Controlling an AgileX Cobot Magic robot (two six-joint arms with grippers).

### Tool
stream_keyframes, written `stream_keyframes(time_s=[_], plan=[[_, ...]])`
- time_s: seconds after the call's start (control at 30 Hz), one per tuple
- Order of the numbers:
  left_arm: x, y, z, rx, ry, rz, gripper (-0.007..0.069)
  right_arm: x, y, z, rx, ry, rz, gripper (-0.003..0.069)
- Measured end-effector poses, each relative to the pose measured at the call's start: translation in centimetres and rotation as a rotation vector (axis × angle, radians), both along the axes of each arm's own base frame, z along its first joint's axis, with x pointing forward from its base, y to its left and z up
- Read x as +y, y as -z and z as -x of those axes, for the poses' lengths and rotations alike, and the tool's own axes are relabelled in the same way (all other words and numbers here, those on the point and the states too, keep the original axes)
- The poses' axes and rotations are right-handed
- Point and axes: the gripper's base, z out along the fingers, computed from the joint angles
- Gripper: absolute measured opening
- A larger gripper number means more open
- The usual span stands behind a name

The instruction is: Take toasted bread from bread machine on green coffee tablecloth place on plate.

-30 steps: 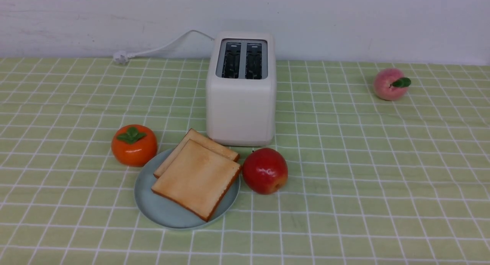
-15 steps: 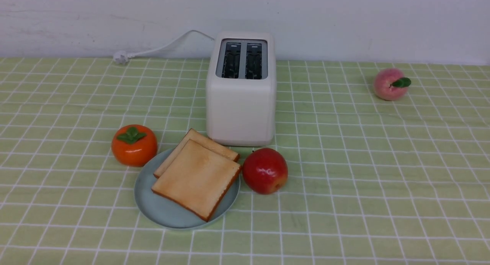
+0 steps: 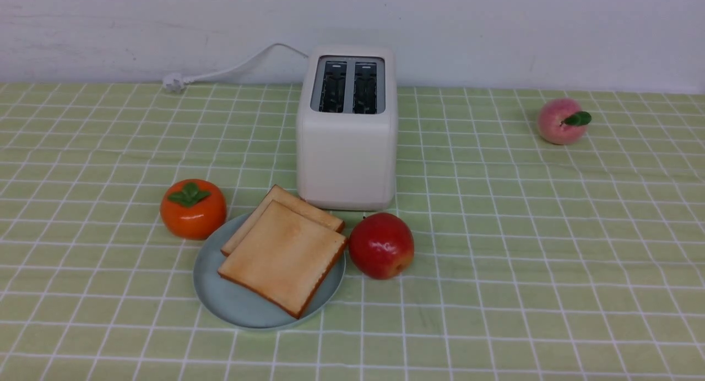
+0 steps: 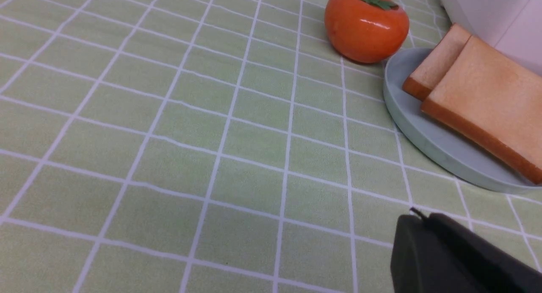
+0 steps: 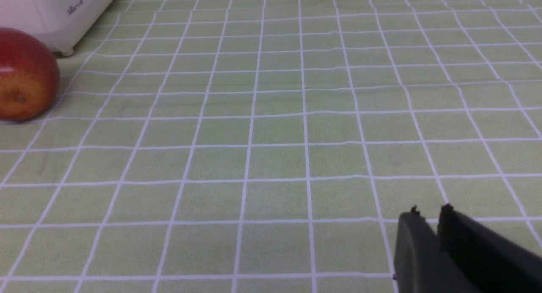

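Nearest the cameras, the left claw is closed on nothing and the right claw shows a narrow gap between its tips, also unladen, both consistent with finished work. Beyond, two overlapping slices of toast rest on the blue-grey plate, apparently as served, one overhanging the far rim, with a persimmon and red apple crowding its sides. Farther off stands the cream toaster, slots vacant, with open green gridded tablecloth toward the peach.
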Motion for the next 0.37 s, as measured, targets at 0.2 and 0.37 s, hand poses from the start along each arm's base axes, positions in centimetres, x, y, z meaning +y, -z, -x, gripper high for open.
stream_keyframes(time_s=[0.2, 0.37], plan=[[0.0, 0.0, 0.0, 0.0, 0.0, 0.0, -0.0004, 0.0, 0.0, 0.0, 0.0, 0.0, 0.0, 0.0087], [0.0, 0.0, 0.0, 0.0, 0.0, 0.0, -0.0002, 0.0, 0.0, 0.0, 0.0, 0.0, 0.0, 0.0092]])
